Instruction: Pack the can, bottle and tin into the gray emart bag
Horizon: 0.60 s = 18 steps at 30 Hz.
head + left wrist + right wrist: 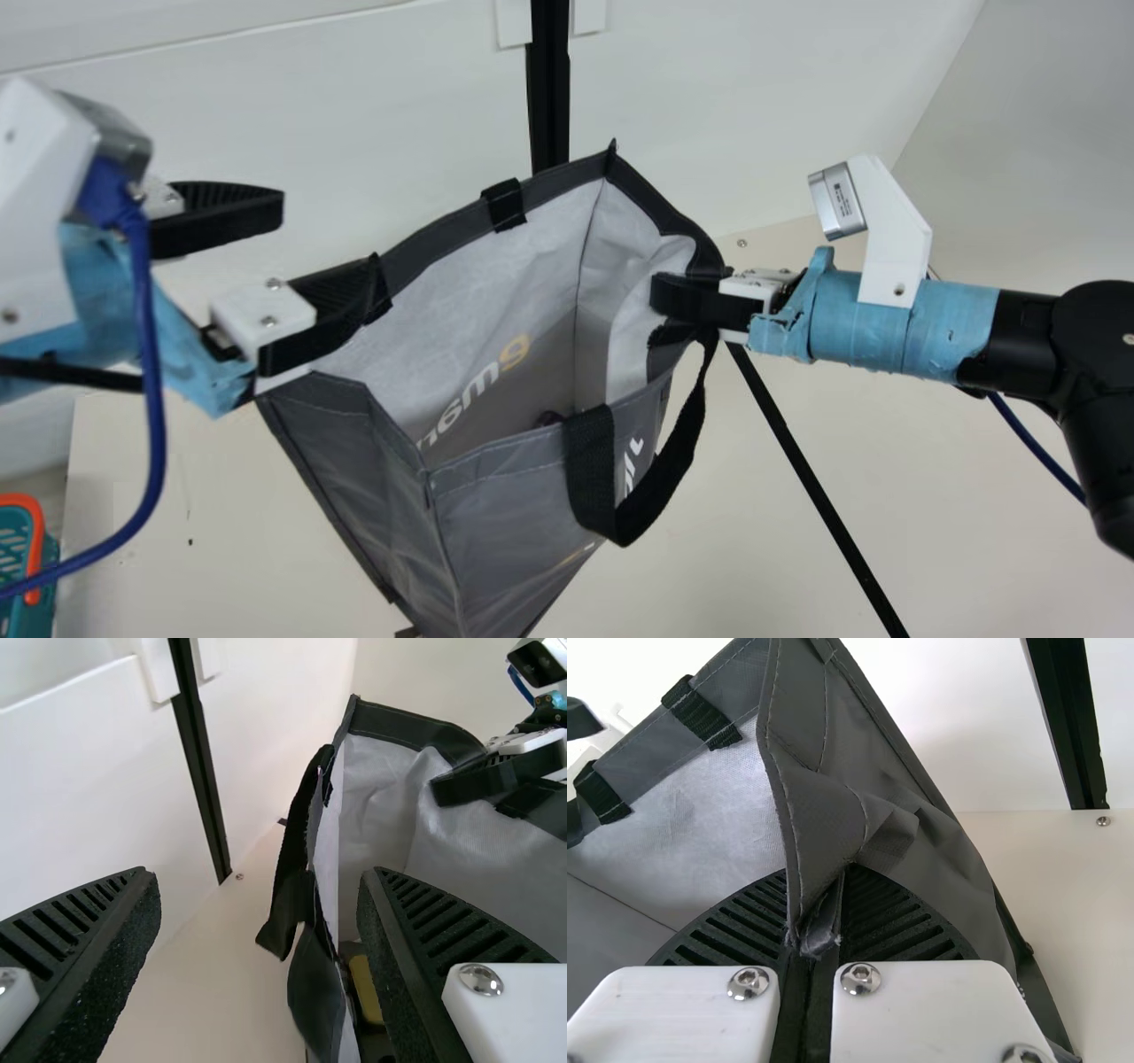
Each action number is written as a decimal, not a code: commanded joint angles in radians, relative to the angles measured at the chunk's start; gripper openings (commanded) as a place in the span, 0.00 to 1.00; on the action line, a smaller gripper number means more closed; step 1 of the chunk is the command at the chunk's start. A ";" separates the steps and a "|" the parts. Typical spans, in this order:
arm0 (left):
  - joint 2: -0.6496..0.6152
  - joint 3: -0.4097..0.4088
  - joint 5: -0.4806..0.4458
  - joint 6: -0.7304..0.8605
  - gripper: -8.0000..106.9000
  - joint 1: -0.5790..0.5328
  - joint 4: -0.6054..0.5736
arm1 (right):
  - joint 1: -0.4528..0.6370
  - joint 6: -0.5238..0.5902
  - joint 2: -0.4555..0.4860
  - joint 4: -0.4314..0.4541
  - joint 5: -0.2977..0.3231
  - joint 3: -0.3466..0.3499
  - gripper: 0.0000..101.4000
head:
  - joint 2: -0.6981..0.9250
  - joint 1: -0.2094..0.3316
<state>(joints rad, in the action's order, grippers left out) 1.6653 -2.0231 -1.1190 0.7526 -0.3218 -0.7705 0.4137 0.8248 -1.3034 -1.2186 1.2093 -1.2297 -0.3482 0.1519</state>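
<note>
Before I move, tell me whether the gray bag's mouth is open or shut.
Open: the bag gapes, its pale lining in sight, while the right claw grips one side.

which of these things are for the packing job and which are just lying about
For the job:
- gray bag
- dark thing inside it, too hidden to name
- yellow thing, apparently in the bag too; can't tell which item

Just about:
- teal basket with orange handle
- black post behind the bag

White panels (354, 115) and cream table (204, 549) suggest a robot lab.
</note>
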 commanded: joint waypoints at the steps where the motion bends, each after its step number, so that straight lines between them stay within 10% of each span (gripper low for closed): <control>1: -0.041 0.036 0.003 0.003 0.85 0.011 0.005 | 0.000 0.000 0.000 0.000 0.000 0.000 0.00 | -0.001 0.023; 18: -0.280 0.277 0.053 -0.077 0.85 0.104 0.172 | 0.000 0.000 0.000 0.000 0.000 0.000 0.00 | -0.001 0.023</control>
<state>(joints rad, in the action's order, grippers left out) 1.4001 -1.7649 -1.0658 0.6838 -0.2206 -0.6158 0.4137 0.8248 -1.3034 -1.2186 1.2093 -1.2297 -0.3467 0.1519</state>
